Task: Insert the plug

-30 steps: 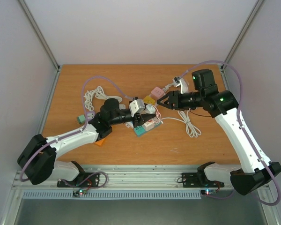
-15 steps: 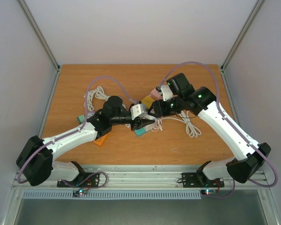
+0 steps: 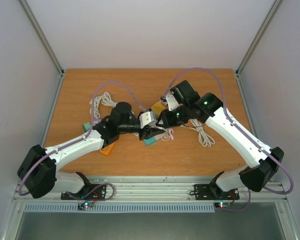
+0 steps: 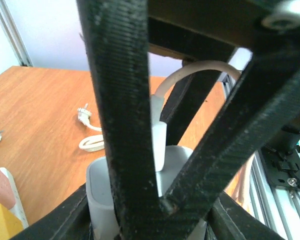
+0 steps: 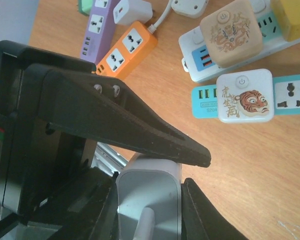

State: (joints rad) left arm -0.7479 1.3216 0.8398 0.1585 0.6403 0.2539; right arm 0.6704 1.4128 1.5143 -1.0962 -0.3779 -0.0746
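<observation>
Our right pincer has swung in from the far side and now crowds the left pincer over the middle of the desk. The left one pinches the grey plug just above the power strips. The right is mostly closed.

A wooden table carries a scatter of spare gear. On its left side lies an orange power strip, with a purple power strip just beside it and a green one past that. A small white charger rests at the orange strip's end. One coiled white cable sits toward the back left, another on the right. An aluminium rail runs along the near edge.
</observation>
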